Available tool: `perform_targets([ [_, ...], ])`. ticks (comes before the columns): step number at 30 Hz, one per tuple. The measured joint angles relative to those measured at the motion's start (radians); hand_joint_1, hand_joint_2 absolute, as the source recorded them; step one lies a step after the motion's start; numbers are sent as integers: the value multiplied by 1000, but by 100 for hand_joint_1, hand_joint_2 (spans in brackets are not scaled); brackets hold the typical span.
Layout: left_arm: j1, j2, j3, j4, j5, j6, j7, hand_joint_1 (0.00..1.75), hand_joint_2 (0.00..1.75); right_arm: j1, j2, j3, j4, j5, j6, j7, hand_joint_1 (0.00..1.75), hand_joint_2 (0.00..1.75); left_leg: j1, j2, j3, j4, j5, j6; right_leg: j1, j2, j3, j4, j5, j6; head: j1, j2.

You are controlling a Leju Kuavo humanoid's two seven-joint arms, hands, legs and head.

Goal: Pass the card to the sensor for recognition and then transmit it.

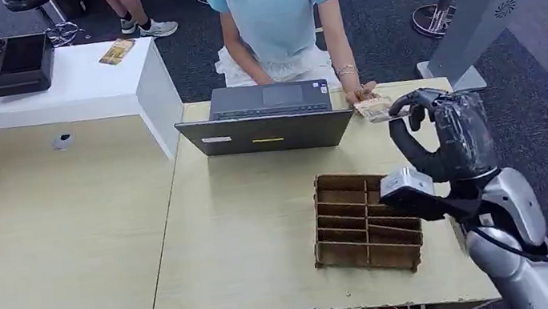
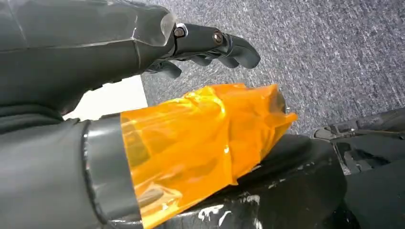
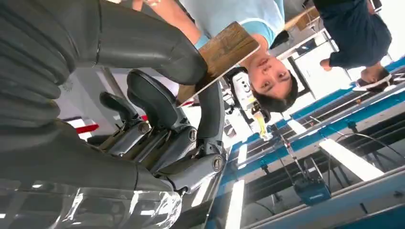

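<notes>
Right hand (image 1: 446, 134) pinched the card (image 1: 374, 109) between thumb and finger, raised over the table's (image 1: 249, 231) far right corner. Card lay flat, long axis pointing toward the person's hand (image 1: 359, 94), touching or just beside it. Left hand (image 2: 143, 43) hung low, fingers loosely curled, holding nothing.

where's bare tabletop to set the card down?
Free: the light wood table between the grey laptop and the brown slotted organizer, and its near left. Crowded: the far right corner, where the right hand holds the card by a person's hand.
</notes>
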Motion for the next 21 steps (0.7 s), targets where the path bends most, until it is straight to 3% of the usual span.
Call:
perform_targets([
  [21, -2, 0, 0, 0, -13, -15, -5, 0, 0, -406, -8, 13, 312, -95, 184, 69, 169, 175, 0, 0, 0, 0, 1, 0, 0, 0, 0, 0, 1, 1, 0, 0],
])
